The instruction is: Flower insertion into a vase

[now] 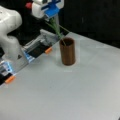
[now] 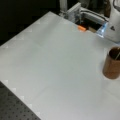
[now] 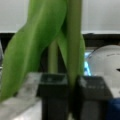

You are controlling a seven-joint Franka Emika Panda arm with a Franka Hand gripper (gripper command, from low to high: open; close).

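Gripper [image 1: 53, 17] pinches the flower stem [image 3: 73, 37] above the vase [image 1: 67, 51]. The stem's lower end is already inside the rim, so the hold keeps it upright. Vase stands near the worktop's [image 1: 75, 90] far edge.

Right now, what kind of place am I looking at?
Probably a robotics lab. A white robot arm stands at a plain grey table; a perforated black board edges it. The hand grips a flower stem reaching into a vase.
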